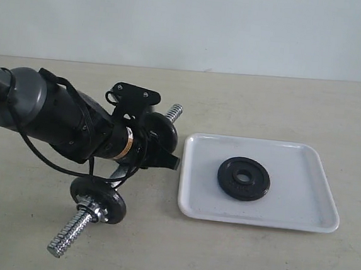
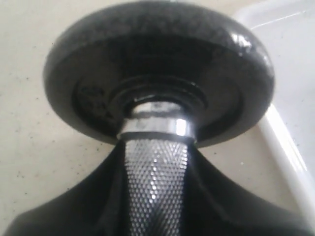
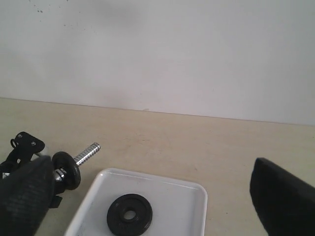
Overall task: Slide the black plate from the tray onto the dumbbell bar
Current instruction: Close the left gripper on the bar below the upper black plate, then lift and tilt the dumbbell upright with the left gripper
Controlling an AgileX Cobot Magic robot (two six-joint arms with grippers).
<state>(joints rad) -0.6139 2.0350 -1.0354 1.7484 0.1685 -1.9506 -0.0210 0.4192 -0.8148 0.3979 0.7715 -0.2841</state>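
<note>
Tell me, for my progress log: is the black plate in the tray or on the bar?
In the tray: the plate lies flat on its floor, apart from the bar beside it.

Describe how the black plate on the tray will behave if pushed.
The black plate looks like cast metal, so it is probably heavy for its size and rigid. Lying flat on the glossy tray, it would likely slide, not roll.

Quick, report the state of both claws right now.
Left claw: closed on the dumbbell bar, at its knurled middle.
Right claw: open, holding nothing.
</note>
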